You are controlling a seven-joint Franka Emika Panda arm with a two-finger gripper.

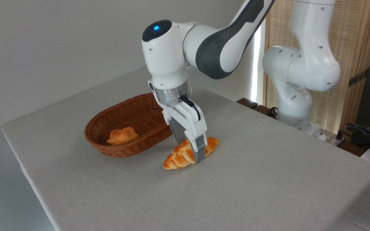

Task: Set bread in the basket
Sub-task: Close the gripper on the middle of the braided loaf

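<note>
Now the hand (194,150) is down at the worktop (268,179), its fingers set astride the middle of the bread (185,154), one on the near side and one behind. The braided loaf lies flat on the cloth, just right of and nearer than the basket (120,150), close to its rim but apart from it. Whether the fingers have actually pinched the loaf or only bracket it is hard to tell from this angle, since the far finger is mostly hidden. A small knotted bun (122,135) already sits in the left part of the basket.

To do the grasp well, the hand should close across the loaf's narrow width, near its middle, so neither tapered end droops. The crust looks soft, so a gentle squeeze seems wise. After that the lift must clear the basket's flared near wall, and the loaf is best set down in the open right part, lengthwise, away from the bun.
</note>
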